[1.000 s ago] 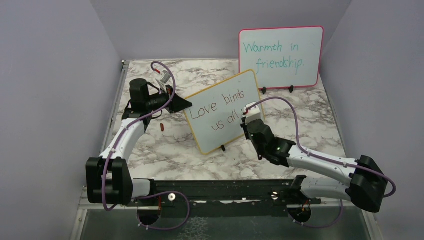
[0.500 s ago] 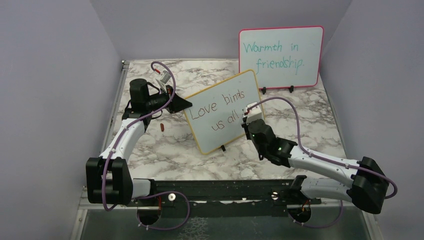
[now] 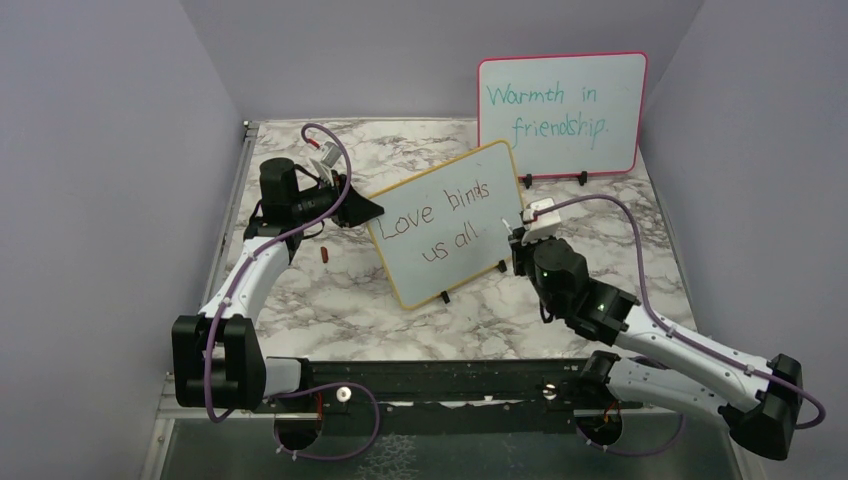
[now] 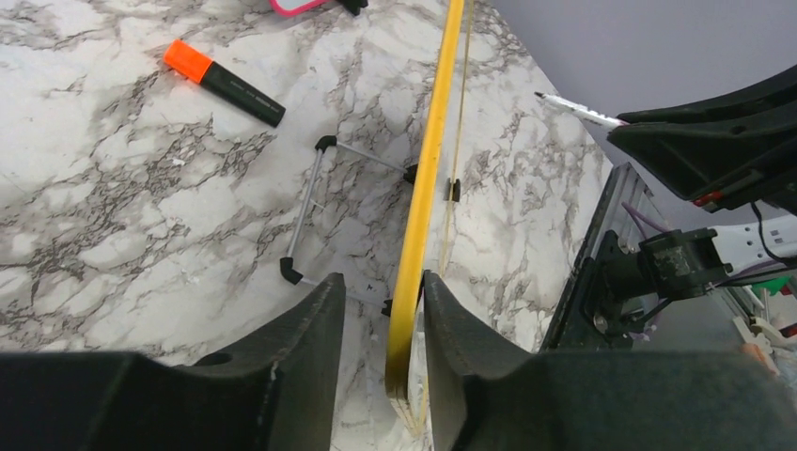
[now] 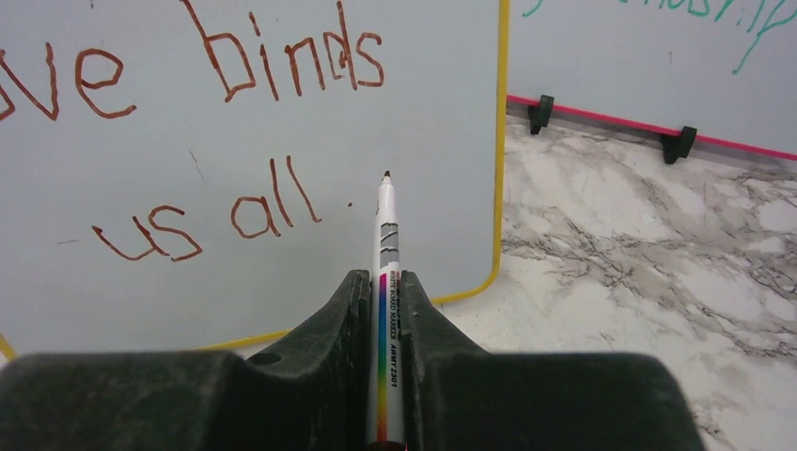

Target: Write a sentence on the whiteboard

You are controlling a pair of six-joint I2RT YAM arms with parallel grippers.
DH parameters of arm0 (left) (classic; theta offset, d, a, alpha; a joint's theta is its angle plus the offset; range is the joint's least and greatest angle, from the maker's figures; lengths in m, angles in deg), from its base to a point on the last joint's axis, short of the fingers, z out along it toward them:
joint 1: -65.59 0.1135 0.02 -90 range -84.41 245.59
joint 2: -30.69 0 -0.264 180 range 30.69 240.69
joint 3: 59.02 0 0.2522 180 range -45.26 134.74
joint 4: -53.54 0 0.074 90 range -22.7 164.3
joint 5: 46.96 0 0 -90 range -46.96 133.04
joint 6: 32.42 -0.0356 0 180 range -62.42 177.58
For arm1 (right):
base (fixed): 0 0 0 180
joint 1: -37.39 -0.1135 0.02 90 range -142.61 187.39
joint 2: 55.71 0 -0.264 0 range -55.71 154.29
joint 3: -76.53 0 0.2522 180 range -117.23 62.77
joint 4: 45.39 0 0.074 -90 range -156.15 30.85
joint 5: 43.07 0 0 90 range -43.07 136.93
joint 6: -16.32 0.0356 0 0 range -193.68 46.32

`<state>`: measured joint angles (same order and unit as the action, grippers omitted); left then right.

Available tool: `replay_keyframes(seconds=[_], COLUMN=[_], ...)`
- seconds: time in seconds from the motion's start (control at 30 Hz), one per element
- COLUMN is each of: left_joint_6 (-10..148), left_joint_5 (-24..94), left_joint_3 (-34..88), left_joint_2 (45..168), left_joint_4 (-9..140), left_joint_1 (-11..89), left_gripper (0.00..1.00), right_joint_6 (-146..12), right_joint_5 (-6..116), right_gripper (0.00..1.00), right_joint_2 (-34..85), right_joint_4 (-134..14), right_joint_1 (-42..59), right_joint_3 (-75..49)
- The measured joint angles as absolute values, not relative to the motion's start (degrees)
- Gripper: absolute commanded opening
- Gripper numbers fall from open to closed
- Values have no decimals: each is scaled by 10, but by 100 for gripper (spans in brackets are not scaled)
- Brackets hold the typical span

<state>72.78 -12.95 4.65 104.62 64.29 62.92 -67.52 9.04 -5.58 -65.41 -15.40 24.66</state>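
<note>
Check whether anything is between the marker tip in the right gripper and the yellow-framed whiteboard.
Nothing visible is in the way. The right gripper has its jaws shut on the marker, whose tip points at bare whiteboard just right of the sentence's last word. Only open air lies between tip and board.

place: robot lab cell | evidence: plain lavender walls (image 3: pixel 100 150), marble tabletop (image 3: pixel 330 300), black mounting rail (image 3: pixel 440 380)

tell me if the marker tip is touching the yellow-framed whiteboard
Apart. The left wrist view shows the whiteboard edge-on, with bare table between its face and the tip of the marker held by the right tool.
</note>
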Motion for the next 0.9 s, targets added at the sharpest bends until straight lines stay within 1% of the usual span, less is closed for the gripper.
replay_keyframes(seconds=[0.2,0.27,0.37,0.4,0.63,0.77,0.9], left_joint_6=[744,754,768,771,799,811,822], left_joint_5=[-96,-71,-22,-7,160,263,335], left_joint_3=[46,48,61,67,107,106,97], left_joint_2=[1027,1008,974,962,876,844,844], left_joint_4=[660,670,696,704,791,855,906], left_joint_1=[629,629,629,629,629,629,629], left_gripper=[59,64,76,78,90,92,92], right_joint_6=[-675,-676,-677,-677,-677,-676,-673], right_joint_5=[88,86,82,79,73,72,72], right_gripper=[1,1,1,1,1,0,1], right_joint_2=[-93,-104,-121,-126,-170,-188,-197], right_joint_4=[-681,-688,-701,-709,-724,-724,-724], right_joint_1=[-154,-154,-154,-154,-154,-154,-154], right_joint_3=[235,234,230,225,219,219,219])
